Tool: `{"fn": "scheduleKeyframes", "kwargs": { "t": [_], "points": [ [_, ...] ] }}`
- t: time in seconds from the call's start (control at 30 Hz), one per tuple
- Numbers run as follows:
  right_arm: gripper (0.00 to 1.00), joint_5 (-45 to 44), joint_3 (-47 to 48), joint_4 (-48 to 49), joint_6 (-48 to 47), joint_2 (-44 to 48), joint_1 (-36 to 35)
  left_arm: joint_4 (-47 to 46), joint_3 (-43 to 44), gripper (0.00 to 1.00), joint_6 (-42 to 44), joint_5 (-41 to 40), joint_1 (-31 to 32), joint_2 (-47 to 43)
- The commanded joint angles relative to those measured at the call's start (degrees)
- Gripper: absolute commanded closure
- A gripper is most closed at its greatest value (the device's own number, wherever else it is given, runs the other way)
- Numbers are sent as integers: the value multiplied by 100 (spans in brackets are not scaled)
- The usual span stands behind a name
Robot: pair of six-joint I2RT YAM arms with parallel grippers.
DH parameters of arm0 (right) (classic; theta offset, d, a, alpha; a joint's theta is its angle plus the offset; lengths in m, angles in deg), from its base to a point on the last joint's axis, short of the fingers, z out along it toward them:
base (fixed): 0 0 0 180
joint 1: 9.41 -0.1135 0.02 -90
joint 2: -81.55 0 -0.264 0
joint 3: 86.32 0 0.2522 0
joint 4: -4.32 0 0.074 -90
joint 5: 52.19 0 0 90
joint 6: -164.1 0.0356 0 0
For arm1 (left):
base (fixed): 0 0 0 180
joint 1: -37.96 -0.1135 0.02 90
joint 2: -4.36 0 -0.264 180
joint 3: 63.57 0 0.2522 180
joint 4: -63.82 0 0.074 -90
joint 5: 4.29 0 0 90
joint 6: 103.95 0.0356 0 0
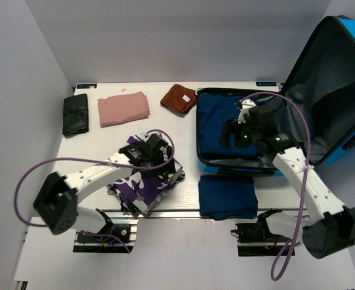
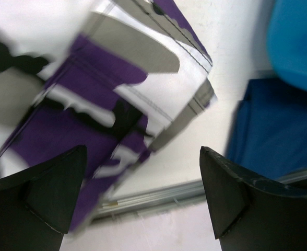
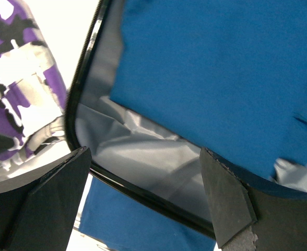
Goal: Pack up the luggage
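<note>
**A:** Counting from the left, what lies on the table [image 1: 96, 145]?

**B:** One black pouch [image 1: 75, 115], one folded pink cloth [image 1: 124, 108] and one brown cloth [image 1: 178, 98] along the back. Nearer the arms, one purple camouflage garment [image 1: 142, 184].

**A:** And the left gripper [image 2: 143, 150]?

**B:** Over that garment, fingers apart, nothing between them.

**A:** The luggage [image 1: 331, 78]?

**B:** One, on the table's right side, lid standing open. One blue cloth [image 1: 217, 130] lies inside it. A second blue cloth [image 1: 227, 197] sits on the table just in front.

**A:** The right gripper [image 3: 144, 151]?

**B:** Above the open case, fingers spread wide, holding nothing.
</note>
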Motion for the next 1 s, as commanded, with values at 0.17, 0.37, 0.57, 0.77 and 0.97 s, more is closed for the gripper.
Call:
{"fn": "scheduleKeyframes", "kwargs": {
  "t": [0.17, 0.37, 0.57, 0.77, 0.97],
  "points": [
    [11, -142, 1070, 396, -131, -971, -1145, 2533, 814, 2, -1474, -1885, -286, -1572],
    [11, -572, 2141, 406, -262, -2603, -2671, 3555, -178, 2, -2978, -2317, -595, -2668],
    [11, -651, 3013, 606, -148, -3977, -3158, 2844, -1576, 2, -3409, -1992, -858, -3664],
    [11, -757, 2978, 879, -104, -4778, -3246, 2229, -2183, 2, -3454, -1966, -1043, -3209],
    [11, -467, 2917, 1441, -131, -5341, -3246, 1973, -2482, 2, -3463, -2343, -1456, -3277]
  ]
}}
